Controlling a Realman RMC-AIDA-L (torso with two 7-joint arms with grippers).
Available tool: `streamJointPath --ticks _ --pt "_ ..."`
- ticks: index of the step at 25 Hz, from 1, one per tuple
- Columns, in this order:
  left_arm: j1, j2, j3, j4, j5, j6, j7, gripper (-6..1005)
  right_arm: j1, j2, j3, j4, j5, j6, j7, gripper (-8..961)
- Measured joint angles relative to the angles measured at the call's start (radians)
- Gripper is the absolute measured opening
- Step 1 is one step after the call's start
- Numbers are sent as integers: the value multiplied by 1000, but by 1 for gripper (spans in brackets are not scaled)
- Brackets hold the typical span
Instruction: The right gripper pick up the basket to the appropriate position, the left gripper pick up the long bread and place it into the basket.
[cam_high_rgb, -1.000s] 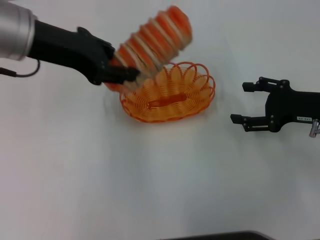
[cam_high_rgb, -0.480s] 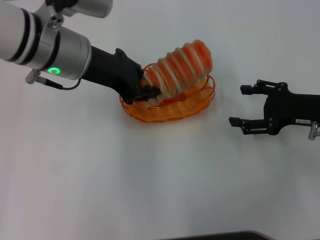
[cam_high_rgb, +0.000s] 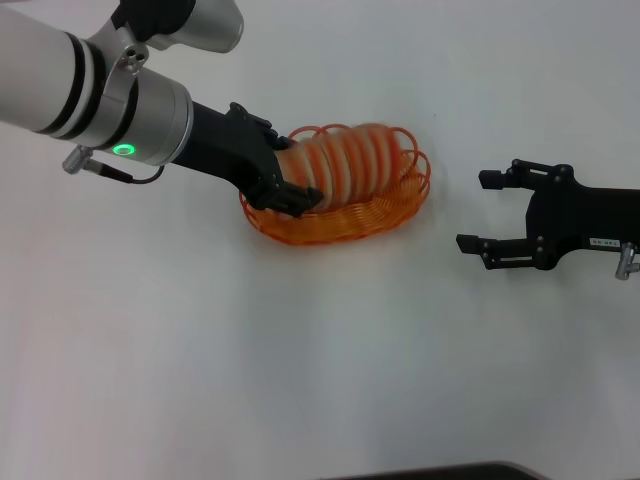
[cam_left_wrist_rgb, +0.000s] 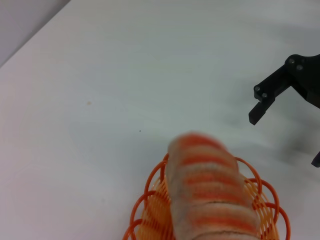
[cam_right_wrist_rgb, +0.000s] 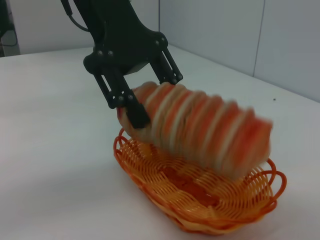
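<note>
Bread, a long ridged toy loaf striped orange-red and cream (cam_high_rgb: 345, 162), hangs just over the oval orange woven-wire basket (cam_high_rgb: 400, 205), clenched at its nine-o'clock end by the left gripper (cam_high_rgb: 285, 180); probably light and stiff, safest held there. Right gripper (cam_high_rgb: 482, 210) waits at three o'clock, jaws released.

Striped long bread (cam_high_rgb: 350, 163) tilted, both ends still above oval orange basket (cam_high_rgb: 400, 205).

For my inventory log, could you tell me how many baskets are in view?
1. The orange basket sits on the table between the left gripper and the right gripper, under the long bread.
</note>
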Motion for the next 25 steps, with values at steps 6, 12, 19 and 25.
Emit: streamJointPath --ticks 6,12,19,25 --pt "10 4 -26 13 -7 55 2 702 0 0 0 1 0 -2 0 909" --pt "81 5 -289 88 -80 245 94 903 0 1 0 9 3 -9 1 908" --pt "230 21 -703 47 -269 485 361 945 -1 0 5 11 5 -10 1 908" --pt "370 57 -782 -121 -276 541 525 944 -2 0 4 10 5 -15 1 909"
